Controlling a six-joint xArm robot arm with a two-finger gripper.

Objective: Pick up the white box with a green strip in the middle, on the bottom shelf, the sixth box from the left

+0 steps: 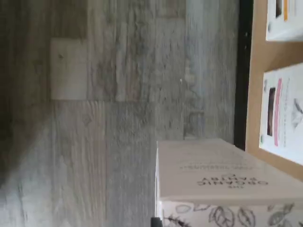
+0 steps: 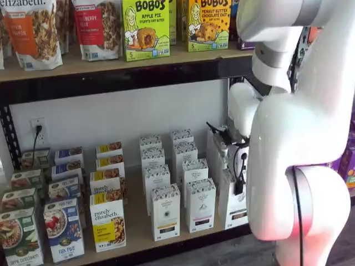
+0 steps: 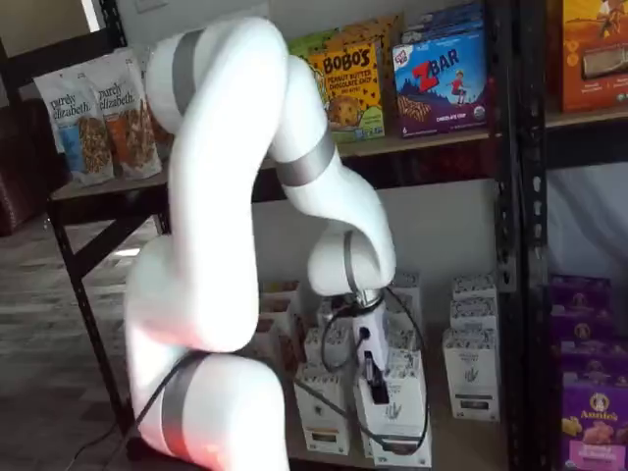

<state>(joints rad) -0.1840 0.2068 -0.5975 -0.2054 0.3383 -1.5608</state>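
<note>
The white box (image 1: pixel 222 172) fills the near part of the wrist view, with a speckled leaf-print flap and upside-down "Organic Pantry" print. Its green band is not visible there. In both shelf views my gripper (image 3: pixel 378 383) (image 2: pixel 239 185) sits at the front of the bottom shelf (image 2: pixel 138 230), shut on this white box (image 3: pixel 402 417) (image 2: pixel 237 209). One black finger shows against the box's side, and the arm hides the other. In the wrist view the box reaches out past the shelf's black front rail (image 1: pixel 244 71) over the grey floor.
Rows of similar white cartons (image 2: pixel 165 211) (image 3: pixel 471 368) stand either side of the held box. Granola boxes (image 2: pixel 108 221) stand further left, and purple boxes (image 3: pixel 594 412) lie beyond a black upright (image 3: pixel 515 245). The upper shelf (image 2: pixel 111 64) carries Bobo's boxes. My white arm blocks much of both shelf views.
</note>
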